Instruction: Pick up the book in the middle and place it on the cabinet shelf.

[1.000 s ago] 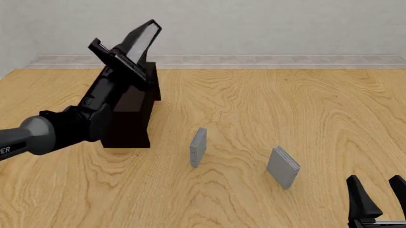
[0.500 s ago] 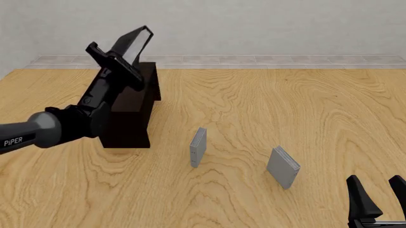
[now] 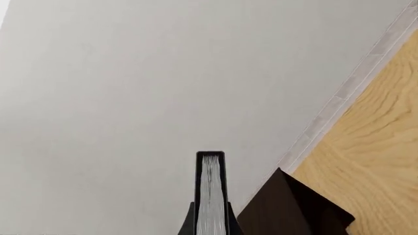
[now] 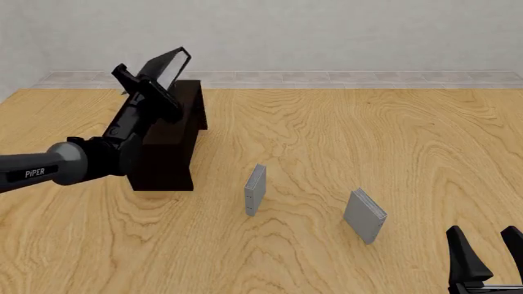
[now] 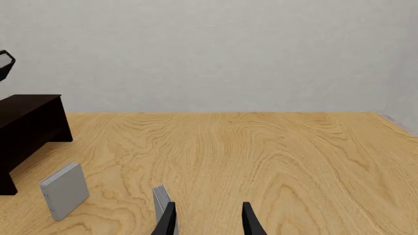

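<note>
Gripping the book point(image 4: 168, 66) between its fingers, the left gripper point(image 4: 146, 86) holds it tilted in the air above the top of the cabinet shelf point(image 4: 168, 138), at the tabletop's point(image 4: 368, 135) far left. Only the left wrist view shows the book's white page edges point(image 3: 210, 196) end-on, with a cabinet corner just beside. The right gripper point(image 4: 485, 254) rests low at the near right, fingers spread and holding nothing; its own camera catches both small grey books point(image 5: 64, 191) ahead.

black book point(image 4: 166, 68) with white pages, near-black cabinet point(image 4: 168, 144), pale grey books point(image 4: 255, 188)
</note>
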